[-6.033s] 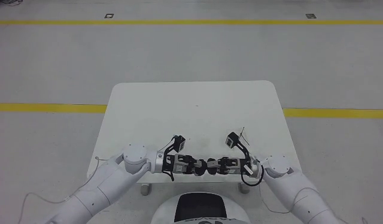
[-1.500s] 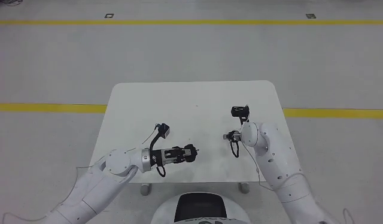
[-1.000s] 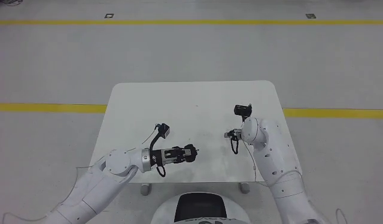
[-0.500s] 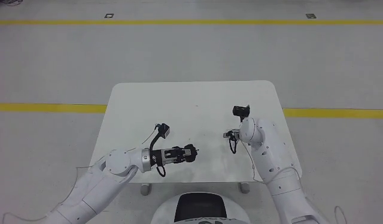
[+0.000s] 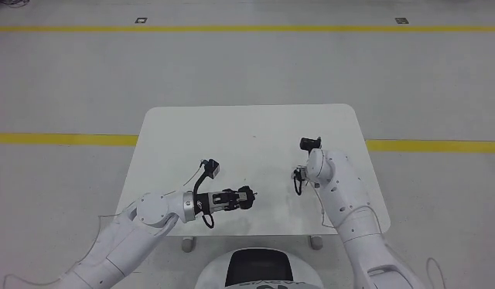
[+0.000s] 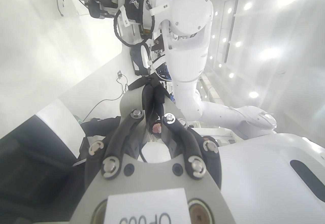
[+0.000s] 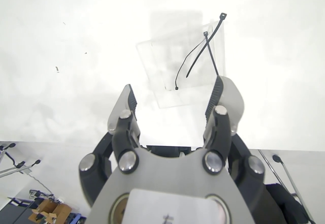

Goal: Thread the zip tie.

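In the top view we see the white table (image 5: 232,127) in the middle of the frame, with both arms over its lower half. The left gripper (image 5: 249,195) sits low and just left of centre, pointing toward the right side of the frame. Its own wrist view shows its fingers (image 6: 132,103) pressed together at the tips. It is clenched, though we cannot tell whether anything thin is pinched between them. The right gripper (image 7: 174,96) is right of centre in the top view, well apart from the left one, and hangs over the table facing down at it. Its jaws stand wide apart — released, with nothing between them.

Three black zip ties (image 7: 207,43) lie on a clear sheet (image 7: 157,62) flat on the table, just beyond the right gripper's fingertips. Two of them cross like an X, heads away from the gripper. The third, thinner and curved, lies beside them with its head toward the gripper. The tail of one crossed tie runs up to the tip of one finger — we cannot tell whether they touch. A few small dark specks (image 7: 57,68) dot the table, well apart from the sheet.
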Action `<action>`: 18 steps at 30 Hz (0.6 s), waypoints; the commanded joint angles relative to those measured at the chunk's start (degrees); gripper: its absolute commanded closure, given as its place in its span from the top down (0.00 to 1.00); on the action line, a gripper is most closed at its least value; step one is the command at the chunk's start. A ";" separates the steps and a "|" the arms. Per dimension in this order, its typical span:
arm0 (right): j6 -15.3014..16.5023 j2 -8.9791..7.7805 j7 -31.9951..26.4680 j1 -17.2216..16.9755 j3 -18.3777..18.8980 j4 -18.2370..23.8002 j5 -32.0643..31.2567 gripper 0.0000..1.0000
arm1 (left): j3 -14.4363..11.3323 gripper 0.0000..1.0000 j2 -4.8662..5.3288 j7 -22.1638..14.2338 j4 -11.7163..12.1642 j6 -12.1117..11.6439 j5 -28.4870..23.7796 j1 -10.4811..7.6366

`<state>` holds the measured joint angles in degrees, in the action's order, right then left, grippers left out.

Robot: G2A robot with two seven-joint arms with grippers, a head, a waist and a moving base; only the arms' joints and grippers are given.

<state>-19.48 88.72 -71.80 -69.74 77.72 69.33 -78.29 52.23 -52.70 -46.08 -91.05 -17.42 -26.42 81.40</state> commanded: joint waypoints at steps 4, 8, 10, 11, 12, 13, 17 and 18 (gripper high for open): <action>0.00 0.80 0.16 0.59 0.57 -1.71 -2.08 0.47 | 0.00 0.00 0.00 0.00 0.00 0.00 0.00 0.00; 0.00 1.55 0.12 0.97 1.49 -2.63 -4.15 0.46 | 0.00 0.00 0.00 0.00 0.00 0.00 0.00 0.00; 0.00 1.94 0.14 1.02 1.86 -2.84 -4.99 0.47 | 0.00 0.00 0.00 0.00 0.00 0.00 0.00 0.00; 0.00 2.20 0.15 1.03 2.12 -2.93 -5.46 0.47 | 0.00 0.00 0.00 0.00 0.00 0.00 0.00 0.00; 0.00 2.39 0.16 1.03 2.31 -2.96 -5.71 0.47 | 0.00 0.00 0.00 0.00 0.00 0.00 0.00 0.00; 0.00 2.58 0.20 1.01 2.49 -2.90 -5.88 0.47 | 0.00 0.00 0.00 0.00 0.00 0.00 0.00 0.00; 0.00 3.26 0.50 0.23 3.23 -1.12 -6.41 0.47 | 0.00 0.00 0.00 0.00 0.00 0.00 0.00 0.00; 0.00 3.40 0.65 -0.21 3.39 -0.25 -6.51 0.47 | 0.00 0.00 0.00 0.00 0.00 0.00 0.00 0.00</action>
<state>-19.48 92.02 -71.25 -69.62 80.99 68.40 -84.74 52.23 -52.70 -46.08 -91.05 -17.42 -26.42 81.40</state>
